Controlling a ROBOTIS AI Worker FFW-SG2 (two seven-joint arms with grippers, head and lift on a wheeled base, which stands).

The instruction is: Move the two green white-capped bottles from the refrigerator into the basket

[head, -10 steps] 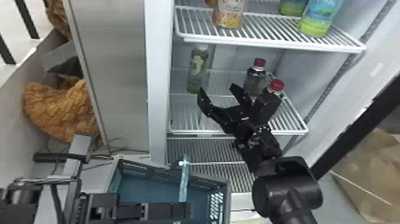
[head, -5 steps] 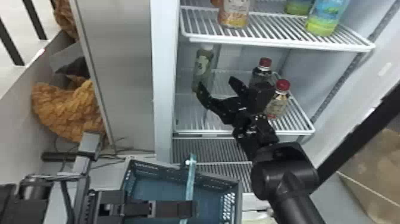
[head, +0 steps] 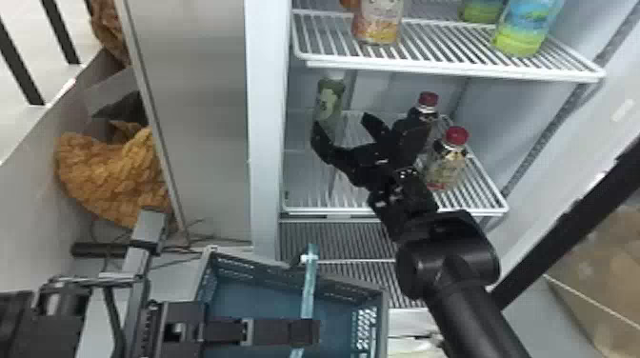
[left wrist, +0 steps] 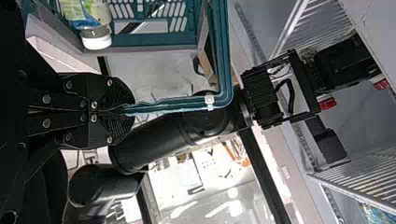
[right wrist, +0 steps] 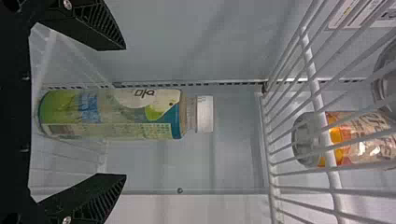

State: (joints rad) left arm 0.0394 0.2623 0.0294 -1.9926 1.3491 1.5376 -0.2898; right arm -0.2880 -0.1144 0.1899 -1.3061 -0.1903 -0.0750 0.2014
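The right gripper point(head: 342, 124) is open inside the refrigerator, just in front of the green white-capped bottle point(head: 329, 105), which stands at the left of the middle shelf. In the right wrist view, the bottle point(right wrist: 112, 114) lies between and beyond the spread fingers of the right gripper point(right wrist: 125, 112). My left gripper point(head: 307, 332) is over the basket point(head: 386, 328). In the left wrist view, the left gripper point(left wrist: 122, 110) is shut on the basket's teal handle point(left wrist: 182, 102). Another white-capped bottle point(left wrist: 95, 38) is in the basket there.
Two red-capped bottles point(head: 447, 164) stand right of the right gripper on the same shelf. The upper wire shelf point(head: 457, 69) holds several drinks above. The refrigerator's left edge point(head: 266, 143) rises beside the bottle.
The right gripper has moved leftward and closer to the green bottle, its fingers staying spread. The head view has shifted slightly. My left gripper keeps its place at the basket handle.
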